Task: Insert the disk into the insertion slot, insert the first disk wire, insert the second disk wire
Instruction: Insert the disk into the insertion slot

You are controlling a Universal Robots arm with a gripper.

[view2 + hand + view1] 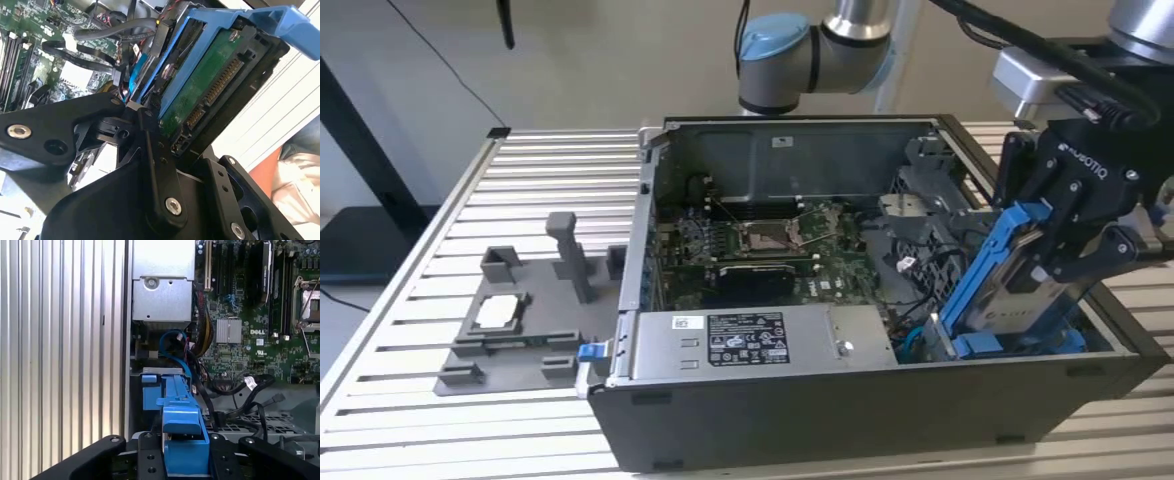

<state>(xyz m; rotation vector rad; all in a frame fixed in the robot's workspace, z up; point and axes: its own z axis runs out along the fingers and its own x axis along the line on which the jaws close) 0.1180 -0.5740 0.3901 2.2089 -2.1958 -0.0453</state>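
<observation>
Disk (pixel 1007 290) in its blue carrier stands on end and tilted, clamped across its upper half between the black fingers (pixel 1101 250) of the gripper (pixel 1071 262), which are drawn in narrow against its two flat faces. From the grip, the drive runs downward and away to its lower end, which reaches the insertion slot (pixel 947 348) in the near corner of the open computer case (pixel 854 400), directly beneath the gripper; how far it has entered cannot be told. In the second wrist view the disk (pixel 210 85) shows its green circuit board and connector edge just past the gripper (pixel 185 137), with the carrier's blue end tab above. In the first wrist view the blue carrier edge of the disk (pixel 180 405) rises between the links of the gripper (pixel 185 450). Beyond the far end of the drive lie a looped blue cable (pixel 172 347) and loose black cables (pixel 240 390). The motherboard (pixel 774 240) lies farther off inside the case, towards the exterior view's left of the gripper, and the silver power supply (pixel 747 345) sits beside the slot. Well apart from the gripper, outside the case, a grey fixture (pixel 520 330) rests on the slatted table (pixel 547 170).
</observation>
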